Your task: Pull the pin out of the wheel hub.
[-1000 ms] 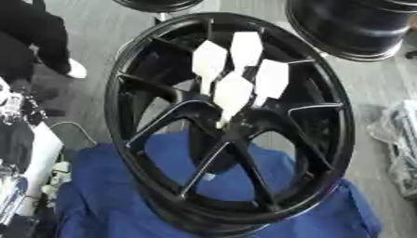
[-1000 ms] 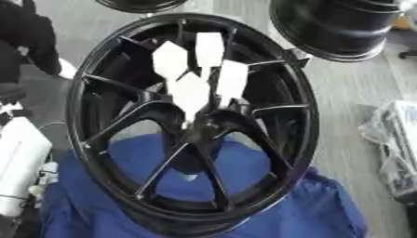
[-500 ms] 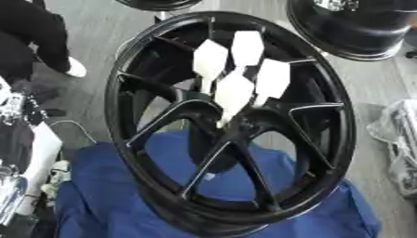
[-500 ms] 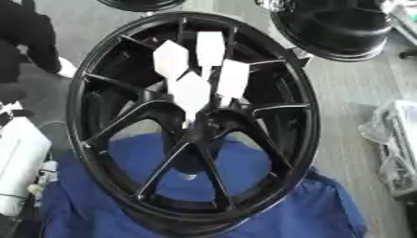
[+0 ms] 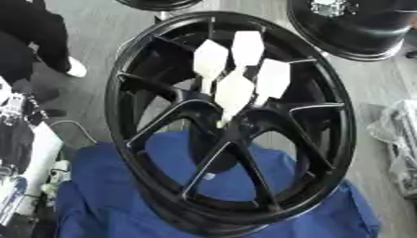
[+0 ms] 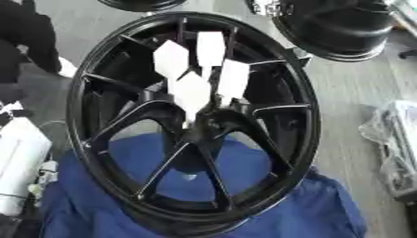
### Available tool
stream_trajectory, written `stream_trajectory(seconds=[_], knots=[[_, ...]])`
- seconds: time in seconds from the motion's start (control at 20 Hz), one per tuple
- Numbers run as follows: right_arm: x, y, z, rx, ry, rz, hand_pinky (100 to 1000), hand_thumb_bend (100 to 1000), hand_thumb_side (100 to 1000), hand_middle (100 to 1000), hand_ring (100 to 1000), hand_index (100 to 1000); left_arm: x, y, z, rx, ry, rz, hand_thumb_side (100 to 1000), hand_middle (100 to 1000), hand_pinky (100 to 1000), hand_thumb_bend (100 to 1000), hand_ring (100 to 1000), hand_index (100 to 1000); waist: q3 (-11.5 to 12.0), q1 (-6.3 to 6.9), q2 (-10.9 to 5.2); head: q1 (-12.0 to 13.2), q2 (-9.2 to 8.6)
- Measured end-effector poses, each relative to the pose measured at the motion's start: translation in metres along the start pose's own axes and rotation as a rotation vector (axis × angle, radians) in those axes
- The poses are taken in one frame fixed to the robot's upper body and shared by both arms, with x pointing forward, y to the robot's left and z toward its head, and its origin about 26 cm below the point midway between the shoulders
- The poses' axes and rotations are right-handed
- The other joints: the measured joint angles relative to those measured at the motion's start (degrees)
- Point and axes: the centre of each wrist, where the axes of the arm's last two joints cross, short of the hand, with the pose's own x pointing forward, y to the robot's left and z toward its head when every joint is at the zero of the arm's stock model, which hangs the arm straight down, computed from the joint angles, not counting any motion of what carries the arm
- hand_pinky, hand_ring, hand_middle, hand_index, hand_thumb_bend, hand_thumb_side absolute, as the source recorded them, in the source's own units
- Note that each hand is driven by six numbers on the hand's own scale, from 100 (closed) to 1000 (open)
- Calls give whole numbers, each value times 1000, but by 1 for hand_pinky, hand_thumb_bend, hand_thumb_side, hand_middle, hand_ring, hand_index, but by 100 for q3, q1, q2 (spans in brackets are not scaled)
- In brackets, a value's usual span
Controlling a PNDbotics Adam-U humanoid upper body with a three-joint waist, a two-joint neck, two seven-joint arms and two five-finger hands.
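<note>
A blue cloth (image 5: 106, 195) lies nearest, spread over the low part of the picture. A big black wheel (image 5: 334, 153) sits on it and fills most of the view. Its spokes run in to the hub (image 6: 199, 128) in the middle. Four white tags (image 5: 234, 88) stick up from the hub, close together, like little flags on thin stems. The pin itself cannot be told apart from these stems. The tags cover part of the spokes behind them.

On the left edge is something white and long (image 6: 18, 158), with a thin grey cord (image 5: 69, 124) on the floor near it. The left robot hand shows at the left edge in both views; the right one is out of view, so how its fingers are set cannot be told.

On the right edge lies a pile of clear plastic (image 5: 399, 135). Farther back, at the top right, is another black wheel (image 6: 342, 28) on the grey floor. A third dark round rim (image 5: 159, 3) peeks in at the top. At the far left, a person's dark leg and white shoe (image 5: 75, 69) show.
</note>
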Motion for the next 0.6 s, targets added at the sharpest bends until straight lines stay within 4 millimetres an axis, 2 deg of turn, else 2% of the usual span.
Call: stream_trajectory(seconds=[0.15,0.2,0.3,0.35,0.4,0.45,0.6], knots=[[0,2,-1,52,17,13,828,100,636,763,806,825,1,0,-1,-3,0,0,905,699,628,161,806,733,4,-10,0,3,0],[0,2,-2,68,23,18,829,100,573,764,806,824,1,0,-1,-4,-1,0,905,698,629,161,806,733,5,-13,0,12,0],[0,3,-2,97,36,29,831,100,501,764,809,824,1,0,-1,-4,-2,0,905,698,629,160,806,732,5,-13,0,32,0],[0,4,-3,109,44,35,831,100,501,764,809,824,1,0,-1,-4,-2,0,905,698,629,160,806,732,5,-13,0,39,0],[0,5,-3,120,52,40,833,100,375,762,811,824,1,0,-1,-4,-2,0,905,697,629,160,806,731,5,-13,0,43,0],[0,6,-4,133,60,44,834,100,330,762,813,823,1,0,-1,-4,-2,0,904,697,629,160,806,729,5,-13,0,44,0],[-1,9,-8,161,82,54,837,123,321,761,816,821,1,0,-1,-5,-2,0,904,696,629,160,806,728,8,-13,0,44,0]])
